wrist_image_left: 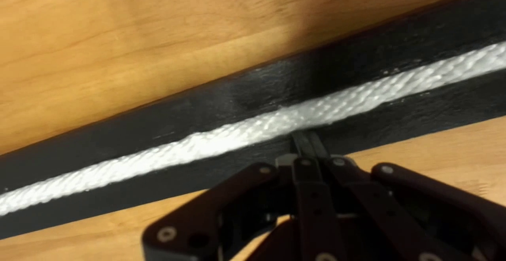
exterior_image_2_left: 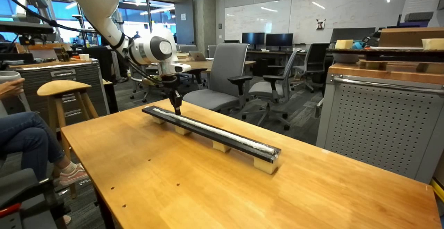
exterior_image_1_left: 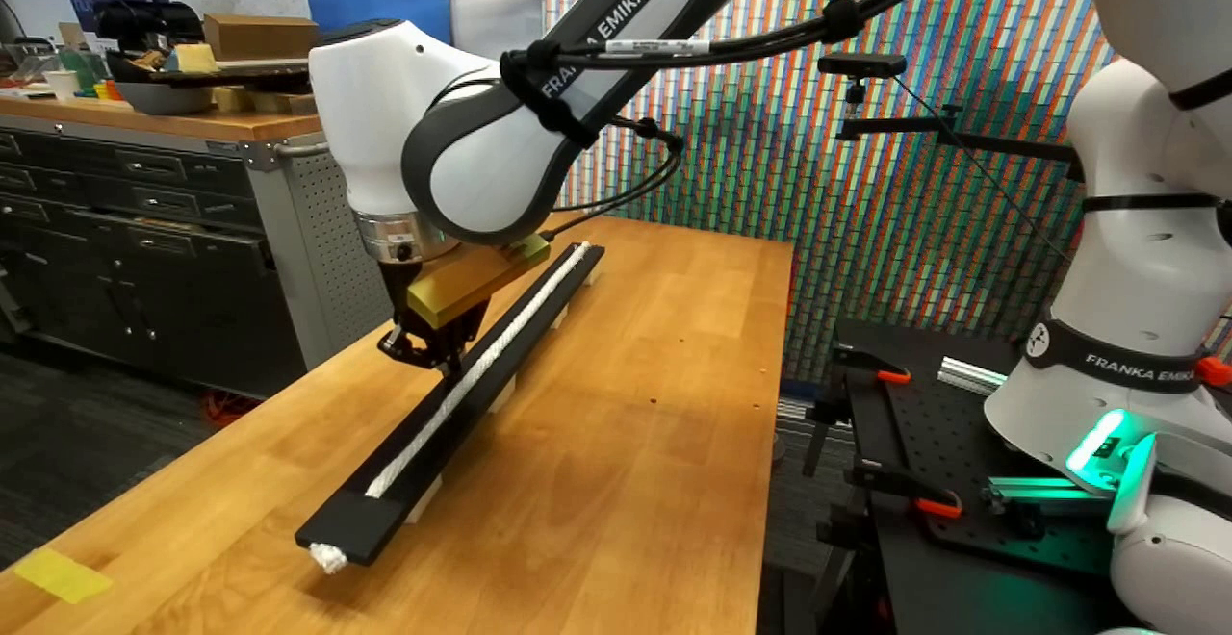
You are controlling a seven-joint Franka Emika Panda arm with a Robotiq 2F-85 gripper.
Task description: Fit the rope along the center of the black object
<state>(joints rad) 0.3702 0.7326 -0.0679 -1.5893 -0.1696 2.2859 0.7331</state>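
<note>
Four pale blocks (exterior_image_2_left: 265,165) hold the black rail (exterior_image_1_left: 354,522) up off the wooden table (exterior_image_1_left: 654,481). We see the white rope (wrist_image_left: 221,140) lying lengthwise down the rail's middle; in an exterior view it stops at a bare black stretch near the rail's end, and a white tuft (exterior_image_1_left: 328,556) pokes out beneath that end. In the wrist view we find the gripper (wrist_image_left: 310,142) with its fingers pressed together, their tips just beside the rope's edge; we cannot tell whether they touch it. On the same tabletop, near an edge, we spot a strip of yellow tape (exterior_image_1_left: 64,574).
</note>
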